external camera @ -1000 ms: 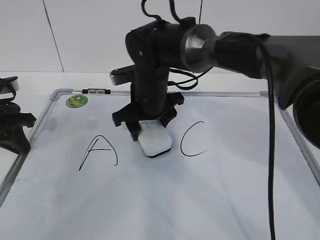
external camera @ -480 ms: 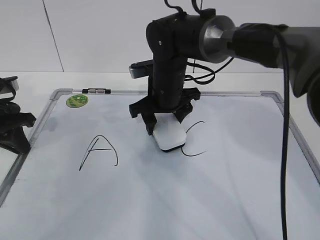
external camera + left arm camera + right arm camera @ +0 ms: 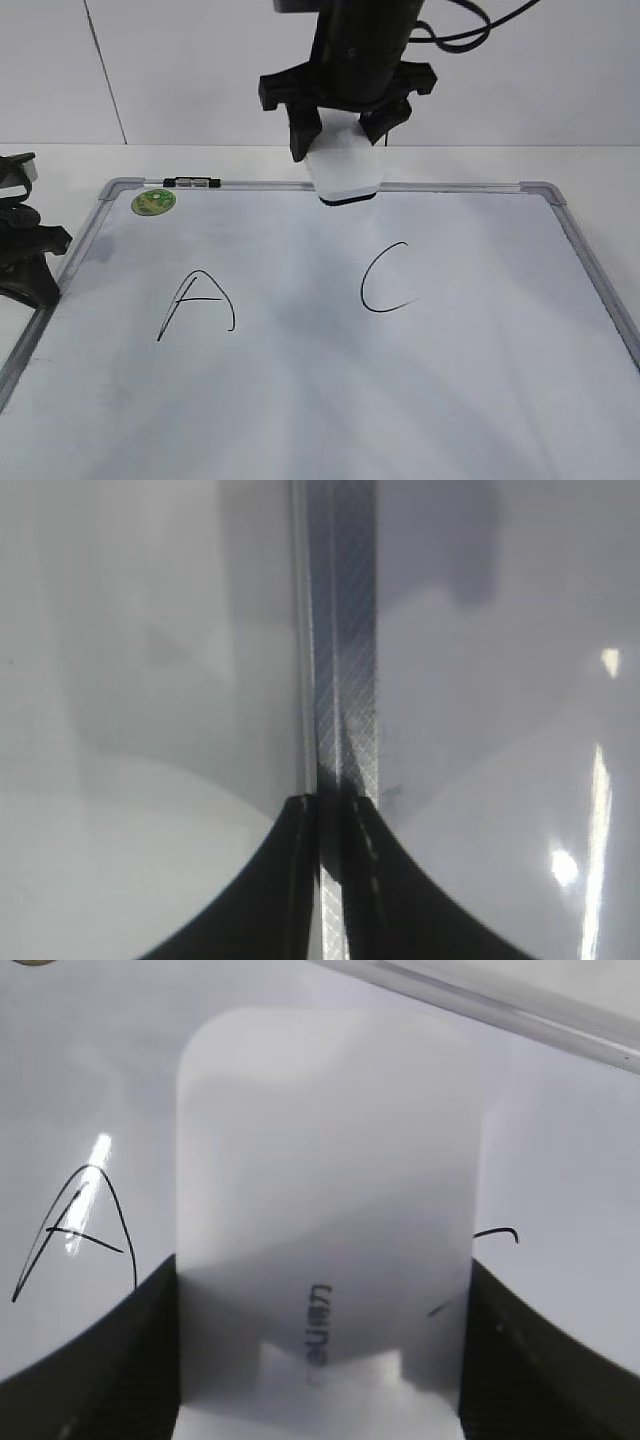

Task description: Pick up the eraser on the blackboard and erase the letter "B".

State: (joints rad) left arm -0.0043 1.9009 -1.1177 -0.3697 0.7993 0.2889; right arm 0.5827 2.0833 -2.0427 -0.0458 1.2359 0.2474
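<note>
Two black letters, "A" (image 3: 197, 303) and "C" (image 3: 386, 278), lie on the blackboard (image 3: 300, 400) below the right gripper (image 3: 343, 130), which clamps the eraser (image 3: 345, 172) felt-side down, clear of the surface, apparently since no "B" shows between them.

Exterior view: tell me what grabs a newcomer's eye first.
The dark right gripper hangs at top centre, clamped on the white eraser and holding it lifted above the blackboard's far edge. Below it, the board carries a black A on the left and a C on the right, with only a bare gap between them and no B. A round green sticker marks the board's far left corner.
</note>
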